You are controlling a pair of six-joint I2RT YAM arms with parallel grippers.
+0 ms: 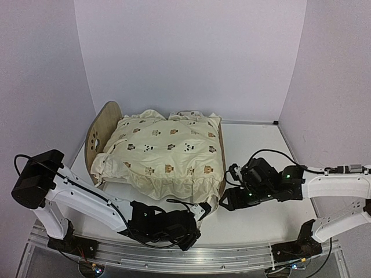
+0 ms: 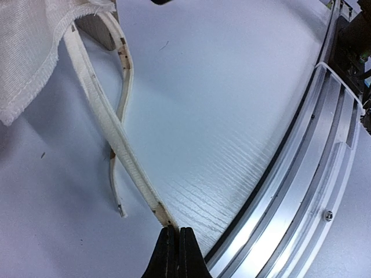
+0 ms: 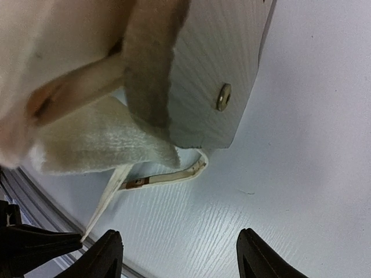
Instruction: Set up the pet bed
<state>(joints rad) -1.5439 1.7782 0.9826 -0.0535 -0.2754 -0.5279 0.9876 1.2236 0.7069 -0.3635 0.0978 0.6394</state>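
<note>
pet bed [image 1: 98, 136] sits mid-left on the worktop [image 1: 261, 145] w/ a cream animal-print cushion [image 1: 168, 150] piled on it. Left gripper [image 2: 171, 231] is clenched on the cushion's tie strap [image 2: 139, 185]. Right gripper [image 3: 181, 255] is spread wide, holding nothing, near the bed's foot-end corner.

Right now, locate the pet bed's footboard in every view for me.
Top external: the footboard is a thin wood edge right of centre.
Left wrist: top left corner, under the cream cushion.
Right wrist: upper middle, the panel with a screw.
Shared landmark: the cream cushion, next to the footboard in each view.
</note>
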